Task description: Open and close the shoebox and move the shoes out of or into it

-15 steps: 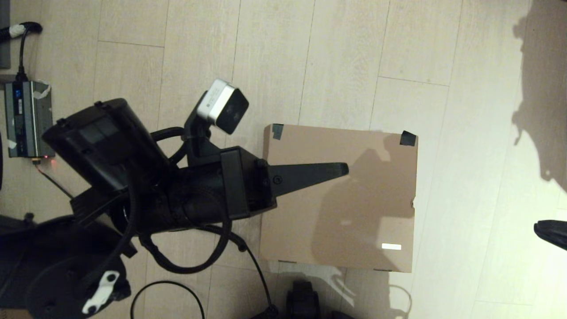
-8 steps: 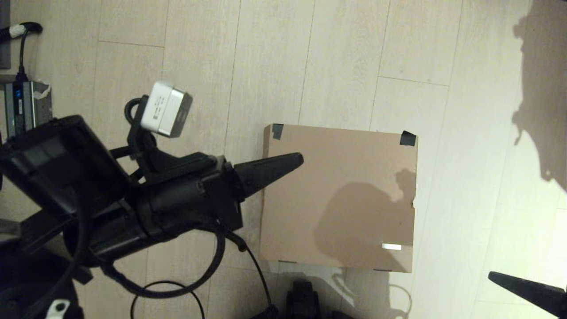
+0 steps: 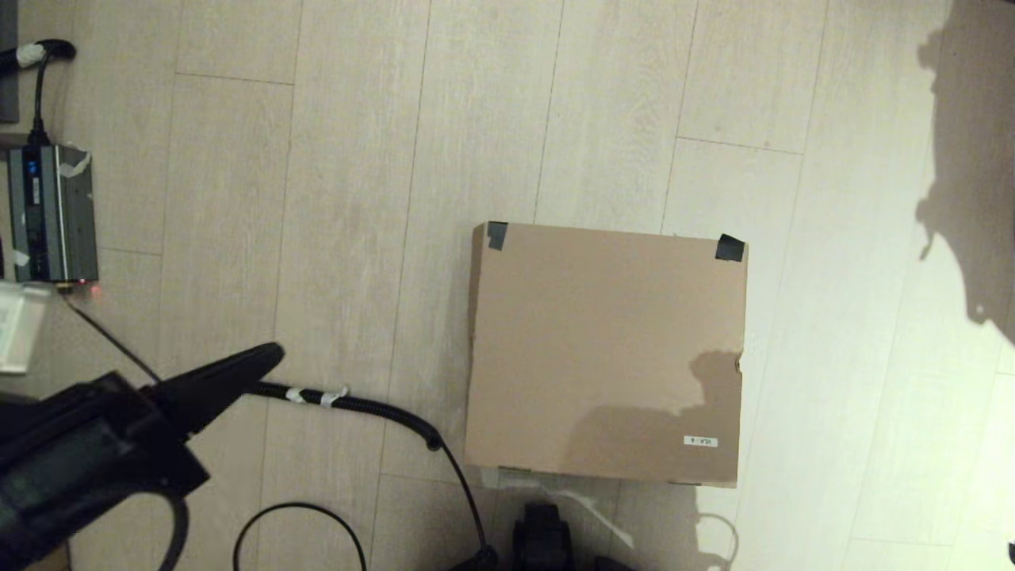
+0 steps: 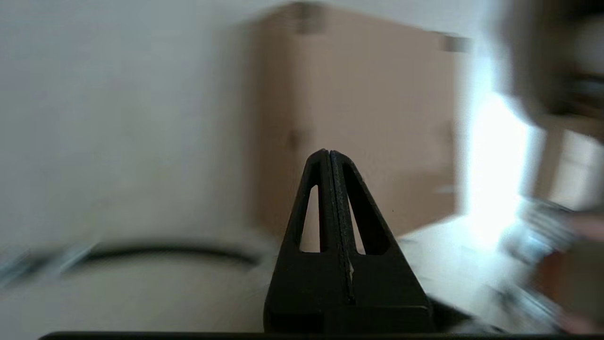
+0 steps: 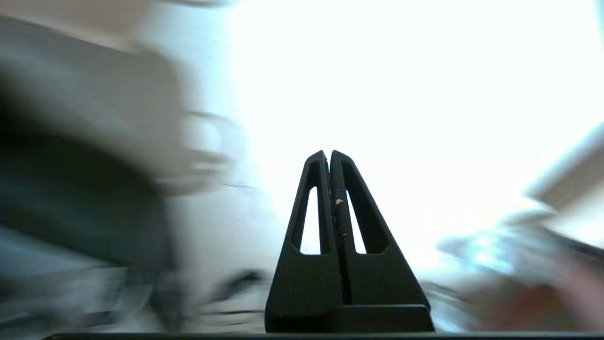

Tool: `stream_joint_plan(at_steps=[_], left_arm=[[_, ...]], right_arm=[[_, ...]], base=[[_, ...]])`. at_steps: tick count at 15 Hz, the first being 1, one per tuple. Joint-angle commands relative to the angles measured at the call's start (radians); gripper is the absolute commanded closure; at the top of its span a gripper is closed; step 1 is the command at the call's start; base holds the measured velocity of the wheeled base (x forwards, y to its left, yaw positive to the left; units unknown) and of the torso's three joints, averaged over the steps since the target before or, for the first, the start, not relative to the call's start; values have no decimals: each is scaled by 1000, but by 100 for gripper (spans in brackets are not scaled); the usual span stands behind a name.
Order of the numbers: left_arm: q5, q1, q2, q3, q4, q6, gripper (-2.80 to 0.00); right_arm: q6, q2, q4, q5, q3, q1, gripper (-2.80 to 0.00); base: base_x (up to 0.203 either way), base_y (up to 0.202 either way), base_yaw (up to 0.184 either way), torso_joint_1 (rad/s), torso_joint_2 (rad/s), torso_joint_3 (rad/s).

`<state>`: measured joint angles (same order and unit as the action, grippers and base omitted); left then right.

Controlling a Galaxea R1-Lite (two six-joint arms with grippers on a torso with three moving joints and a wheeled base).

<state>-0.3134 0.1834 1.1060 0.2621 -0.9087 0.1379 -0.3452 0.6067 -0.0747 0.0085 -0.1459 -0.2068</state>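
The shoebox (image 3: 607, 353) is a large brown cardboard box lying on the floor with its lid down, dark tape on its two far corners and a small white label near its front right corner. It also fills the middle of the left wrist view as the shoebox (image 4: 368, 118). The shoes are hidden from every view. My left gripper (image 3: 270, 354) is shut and empty, low at the left and well clear of the box; its tip (image 4: 327, 152) points toward the box. My right gripper (image 5: 329, 153) is shut and empty, outside the head view.
A black corrugated cable (image 3: 349, 403) runs across the floor between my left gripper and the box. A grey power unit (image 3: 49, 212) sits at the far left. A dark part of the robot base (image 3: 543, 539) lies just in front of the box.
My left arm has pulled back from above the box lid to the lower left of the head view. The right gripper tip, seen at the lower right half a second ago, has left the head view.
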Motion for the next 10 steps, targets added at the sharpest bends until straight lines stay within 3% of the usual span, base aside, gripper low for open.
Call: stream_joint_plan(at_steps=[1,3,5,6,8,10], left_arm=[[8,-120,-259,-108,42,-1,0],[8,-192,-483,-182,225,-6,0],[30,-246,-692,-212,503,-20,0],[65,-269,-769,-222,635,-33,0],[234,-311,-828,-254,794,-64,0],[332,-320,-824,-262,838,-151,0]], right_arm=[[-24,-192,42,-42,12,1,0],[-19,-318,109,57,48,1,0],[131,-328,100,174,86,1,0],[162,-326,100,182,94,1,0],[148,-326,89,79,115,1,0],[113,-326,55,60,148,1,0]], base=[[0,0,0,0,0,0],[0,0,0,0,0,0],[0,0,0,0,0,0],[0,0,0,0,0,0],[0,0,0,0,0,0],[0,0,0,0,0,0]])
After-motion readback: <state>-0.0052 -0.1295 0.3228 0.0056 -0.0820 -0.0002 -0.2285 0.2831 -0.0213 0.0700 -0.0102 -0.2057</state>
